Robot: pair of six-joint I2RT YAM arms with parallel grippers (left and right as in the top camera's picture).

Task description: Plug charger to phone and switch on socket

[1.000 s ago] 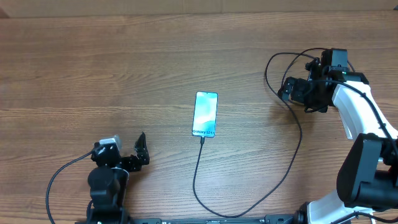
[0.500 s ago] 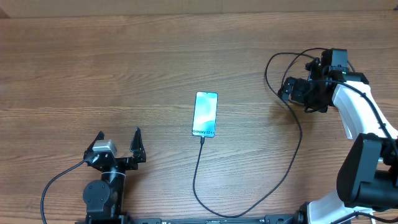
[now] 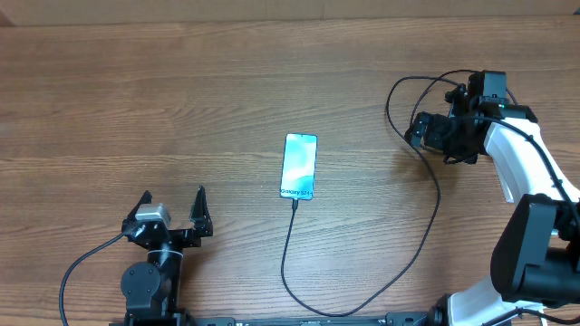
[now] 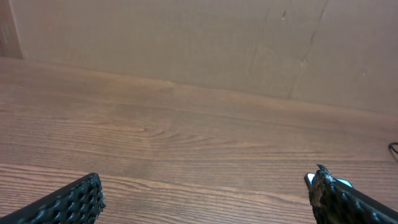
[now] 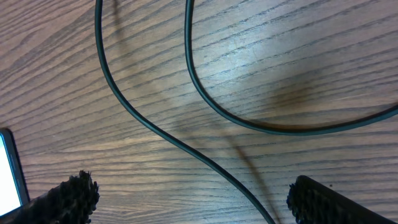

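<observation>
The phone [image 3: 299, 167] lies face up mid-table, its light blue screen lit. The black charger cable [image 3: 426, 226] meets the phone's near end, loops along the front edge, then rises right to a loop by my right gripper [image 3: 415, 132]. In the right wrist view the right gripper [image 5: 193, 194] is open and low over the table, with one cable strand [image 5: 143, 121] running between its fingers and the phone's edge [image 5: 9, 171] at the left. My left gripper [image 3: 173, 196] is open and empty at the front left, also in its wrist view [image 4: 205, 188]. The socket is out of view.
A wooden table [image 3: 181, 91] fills the overhead view. A brown cardboard wall [image 4: 186, 37] stands along its far edge. A second cable strand [image 5: 249, 121] curves across the right wrist view. A sliver of the phone [image 4: 309, 179] shows beside the left gripper's right finger.
A second ago the left gripper sat turned with its fingers wide open; it has since squared up. The right arm, the phone and the cable have not moved.
</observation>
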